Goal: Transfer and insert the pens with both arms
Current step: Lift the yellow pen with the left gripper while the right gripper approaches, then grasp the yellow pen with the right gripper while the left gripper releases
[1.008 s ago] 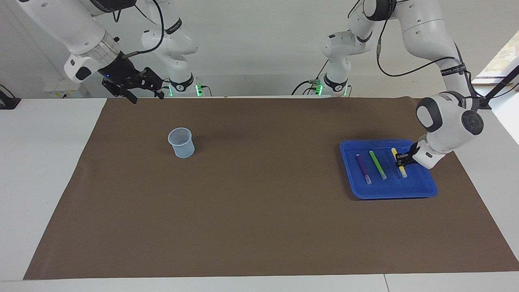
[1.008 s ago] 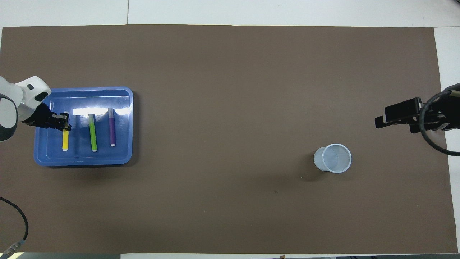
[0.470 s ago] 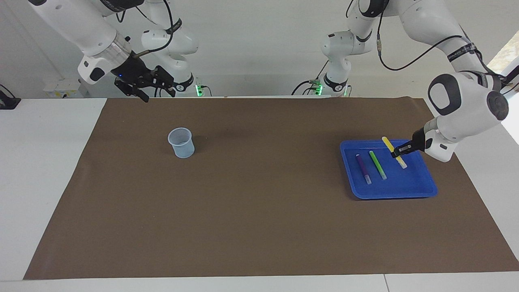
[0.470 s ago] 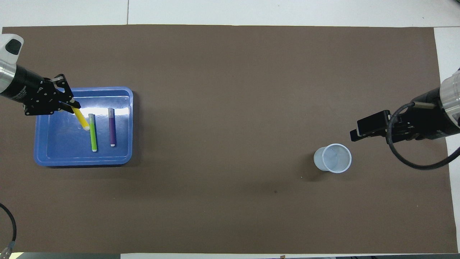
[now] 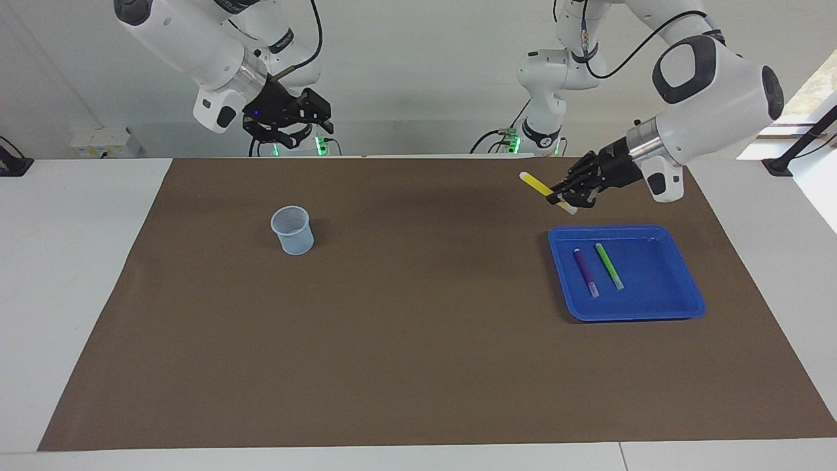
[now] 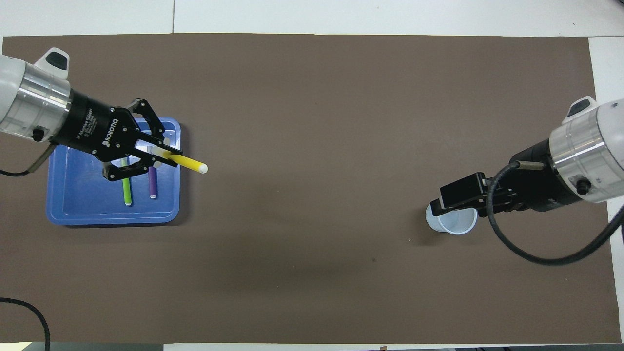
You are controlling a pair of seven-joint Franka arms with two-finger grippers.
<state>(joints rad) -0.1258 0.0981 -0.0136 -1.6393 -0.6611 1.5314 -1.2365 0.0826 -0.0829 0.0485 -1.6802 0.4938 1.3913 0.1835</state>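
- Brown mat point(image 5: 392, 327): cup point(image 5: 293, 230) unmoved.
- Left gripper point(image 5: 567, 195): clamped on yellow pen point(image 5: 540, 186), now lifted clear of tray point(image 5: 680, 304).
- Purple pen point(image 5: 585, 271), green pen point(image 5: 609, 265): unmoved in tray.
- Right gripper point(image 5: 307, 121): fingers spread, empty, raised since before.

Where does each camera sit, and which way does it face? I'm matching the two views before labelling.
Facing view: high across the table, looking at the robots; both arms and bases show, left end effector holding the yellow pen.
Overhead view: high above the robots' end, looking steeply down; only forearms and end effectors show.
Shared: blue tray, cup, purple pen, green pen, right end effector.
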